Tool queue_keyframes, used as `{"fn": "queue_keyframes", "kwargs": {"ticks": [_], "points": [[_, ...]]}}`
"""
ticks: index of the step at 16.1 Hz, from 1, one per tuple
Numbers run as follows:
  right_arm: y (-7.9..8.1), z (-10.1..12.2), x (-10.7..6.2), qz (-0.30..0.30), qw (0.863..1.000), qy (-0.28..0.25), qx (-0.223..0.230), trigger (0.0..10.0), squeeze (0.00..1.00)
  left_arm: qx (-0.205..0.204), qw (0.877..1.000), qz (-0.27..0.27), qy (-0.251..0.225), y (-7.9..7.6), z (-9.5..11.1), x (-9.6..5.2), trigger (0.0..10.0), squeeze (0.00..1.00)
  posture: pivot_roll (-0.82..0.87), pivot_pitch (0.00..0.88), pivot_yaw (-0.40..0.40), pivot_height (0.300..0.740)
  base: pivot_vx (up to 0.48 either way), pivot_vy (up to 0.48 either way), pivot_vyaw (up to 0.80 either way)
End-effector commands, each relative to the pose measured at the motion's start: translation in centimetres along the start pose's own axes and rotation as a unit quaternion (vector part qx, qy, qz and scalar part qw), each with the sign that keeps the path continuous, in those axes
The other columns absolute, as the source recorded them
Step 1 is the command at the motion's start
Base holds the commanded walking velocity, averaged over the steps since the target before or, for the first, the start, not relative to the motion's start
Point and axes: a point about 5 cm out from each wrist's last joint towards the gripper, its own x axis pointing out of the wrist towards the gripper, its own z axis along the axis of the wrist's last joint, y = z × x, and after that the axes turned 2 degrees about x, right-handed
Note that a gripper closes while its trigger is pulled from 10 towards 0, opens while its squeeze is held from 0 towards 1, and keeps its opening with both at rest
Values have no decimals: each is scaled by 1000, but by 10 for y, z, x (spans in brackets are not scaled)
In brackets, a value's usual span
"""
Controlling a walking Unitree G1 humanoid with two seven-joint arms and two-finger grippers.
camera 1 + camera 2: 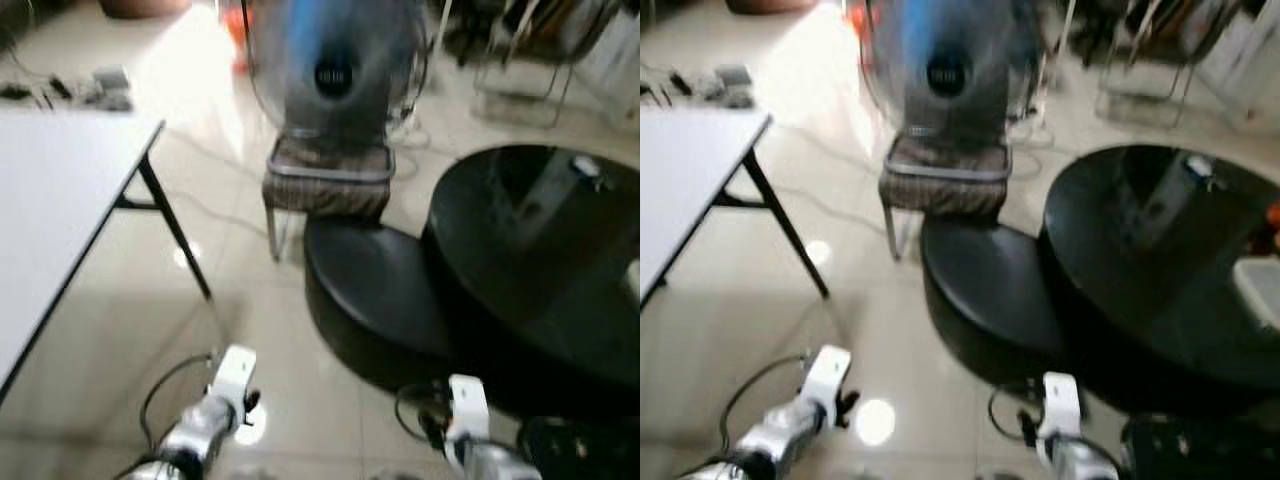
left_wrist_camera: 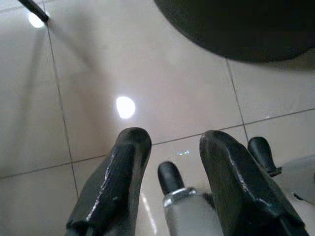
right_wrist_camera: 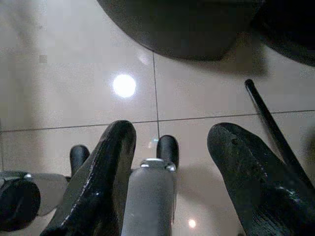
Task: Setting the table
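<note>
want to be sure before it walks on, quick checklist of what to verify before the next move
1. Left gripper jaws open, holding nothing: ok.
2. Right gripper jaws open, holding nothing: ok.
3. Floor just ahead bare of obstacles: no, low black table there.
4. Round black table and low black table close on the right, gap to keep: cannot tell.
5. White table's black leg on the left: ok, apart.
6. Tableware to set: cannot tell, views blurred.
</note>
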Motion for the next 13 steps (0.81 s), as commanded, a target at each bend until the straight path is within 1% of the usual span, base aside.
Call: {"fn": "queue_keyframes", "kwargs": {"ticks": [1, 4, 6, 13], "points": [[8, -4, 1, 14, 1000, 13, 7, 10000, 0, 4, 1000, 8, 14, 9, -6, -2, 10000, 0, 70, 81, -8, 740, 0, 0, 0], [9, -4, 1, 13, 1000, 7, 3, 10000, 0, 15, 1000, 3, 15, 10, -5, -2, 10000, 0, 74, 85, -1, 740, 0, 0, 0], [10, -4, 2, 19, 1000, 9, -3, 10000, 0, 16, 1000, 2, 17, 11, -6, -2, 10000, 0, 73, 82, 1, 740, 0, 0, 0], [12, 1, 2, 21, 1000, 1, 0, 10000, 0, 21, 1000, 0, 15, 13, -3, -2, 10000, 0, 76, 68, 9, 740, 0, 0, 0]]}}
